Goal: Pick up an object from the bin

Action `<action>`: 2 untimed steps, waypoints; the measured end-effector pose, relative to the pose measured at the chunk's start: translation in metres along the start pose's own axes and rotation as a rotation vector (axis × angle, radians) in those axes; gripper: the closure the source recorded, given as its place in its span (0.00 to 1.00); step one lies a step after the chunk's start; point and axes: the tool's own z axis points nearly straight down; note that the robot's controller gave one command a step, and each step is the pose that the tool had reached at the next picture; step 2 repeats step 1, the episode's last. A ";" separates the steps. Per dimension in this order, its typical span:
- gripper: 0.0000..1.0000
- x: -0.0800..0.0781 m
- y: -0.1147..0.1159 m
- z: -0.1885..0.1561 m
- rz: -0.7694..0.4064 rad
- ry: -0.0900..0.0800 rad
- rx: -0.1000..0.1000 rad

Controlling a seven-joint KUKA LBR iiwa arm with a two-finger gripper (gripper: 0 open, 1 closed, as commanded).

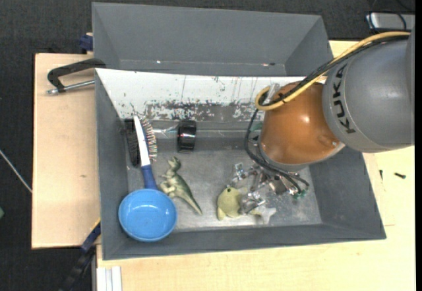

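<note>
My gripper (258, 191) hangs low over the bin floor at the front right, under the arm's orange cover. Its metal tip is right beside a pale yellow-green lump (229, 204), which lies just to its left near the front wall; whether they touch I cannot tell. A small whitish piece (268, 214) lies just under the gripper's right side. A green toy dinosaur (178, 185) lies on the floor further left, apart from the gripper.
A blue round bowl (147, 216) sits in the front left corner, a black brush with a blue-and-white handle running back from it by the left wall. A short black cylinder (186, 136) lies near the back wall. The arm covers the bin's right side.
</note>
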 end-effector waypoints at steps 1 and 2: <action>1.00 -0.001 -0.028 -0.120 -0.065 -0.015 0.007; 1.00 -0.001 -0.028 -0.120 -0.065 -0.015 0.007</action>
